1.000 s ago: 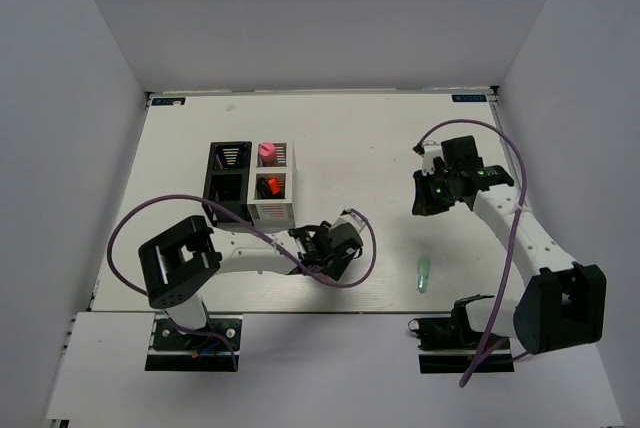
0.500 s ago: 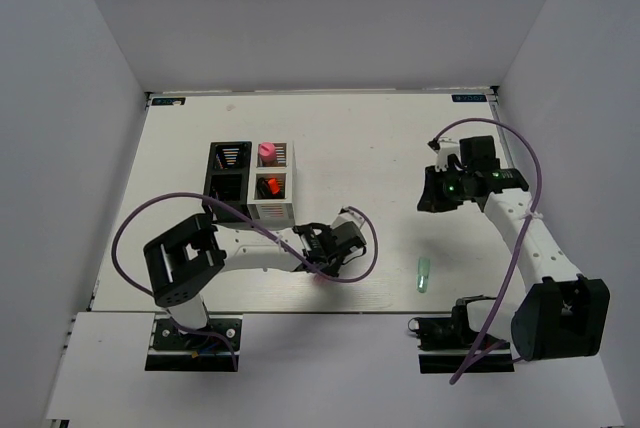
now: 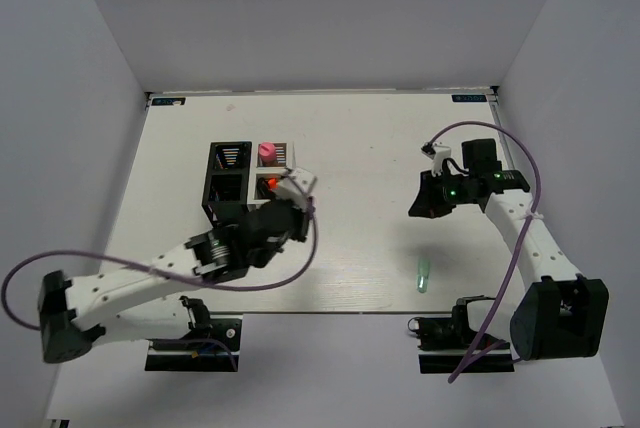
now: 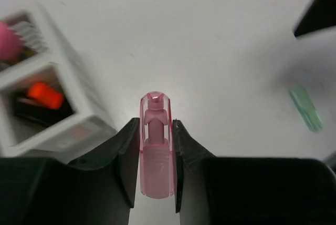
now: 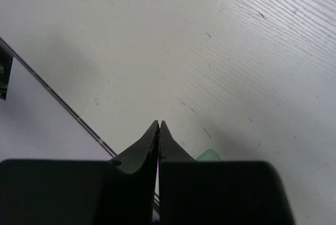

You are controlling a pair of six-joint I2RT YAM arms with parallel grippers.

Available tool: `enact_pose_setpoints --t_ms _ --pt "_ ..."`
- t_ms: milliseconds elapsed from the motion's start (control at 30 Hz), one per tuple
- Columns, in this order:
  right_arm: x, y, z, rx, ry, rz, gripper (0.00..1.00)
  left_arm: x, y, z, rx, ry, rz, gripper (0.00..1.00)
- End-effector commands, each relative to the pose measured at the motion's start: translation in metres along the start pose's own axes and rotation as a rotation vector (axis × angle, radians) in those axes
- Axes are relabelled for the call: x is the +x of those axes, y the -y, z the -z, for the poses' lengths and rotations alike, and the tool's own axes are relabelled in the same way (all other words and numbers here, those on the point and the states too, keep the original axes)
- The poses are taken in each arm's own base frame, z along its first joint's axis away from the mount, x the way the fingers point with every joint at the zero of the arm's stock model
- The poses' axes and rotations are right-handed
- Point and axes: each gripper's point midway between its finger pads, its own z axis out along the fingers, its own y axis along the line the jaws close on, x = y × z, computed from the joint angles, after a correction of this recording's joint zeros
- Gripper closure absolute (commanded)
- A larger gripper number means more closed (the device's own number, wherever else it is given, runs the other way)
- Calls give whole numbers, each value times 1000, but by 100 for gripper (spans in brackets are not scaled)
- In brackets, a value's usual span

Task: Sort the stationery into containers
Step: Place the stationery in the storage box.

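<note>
One flat white table (image 3: pixel 360 138), walled in by pale panels on three sides, carries two arms. The left arm (image 3: pixel 150 273) reaches up from the near left corner, and the right arm (image 3: pixel 520 223) rises along the right edge. Two slotted desk organizers stand side by side left of centre, touching: a black organizer (image 3: pixel 226 184) and, to its right, a white organizer (image 3: pixel 283 156). The left arm's wrist and its looping purple cable (image 3: pixel 285 268) cover their near ends. Open tabletop stretches from the white organizer to the right arm. The white organizer's far compartment holds a fat pink marker (image 3: pixel 266 152), its near one an orange-capped highlighter (image 4: pixel 44 94). The left gripper (image 4: pixel 156 125), partly closed, pinches one translucent pale pink stick (image 4: pixel 156 151) just right of the white organizer. The right gripper (image 5: pixel 159 124) is fully closed on nothing, above bare table. One mint stick (image 3: pixel 424 273) lies by the near edge, on the near side of it.
</note>
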Motion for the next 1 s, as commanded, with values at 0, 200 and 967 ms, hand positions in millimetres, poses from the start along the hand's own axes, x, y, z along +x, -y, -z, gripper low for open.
enact_pose_setpoints --t_ms 0,200,967 --pt "3 -16 2 -103 10 58 100 -28 -74 20 -274 218 -47 100" --pt "15 -56 5 -393 56 240 94 -58 -169 51 -563 510 -11 100" --pt "21 -72 14 -474 198 411 75 23 -272 -9 -618 285 324 100"
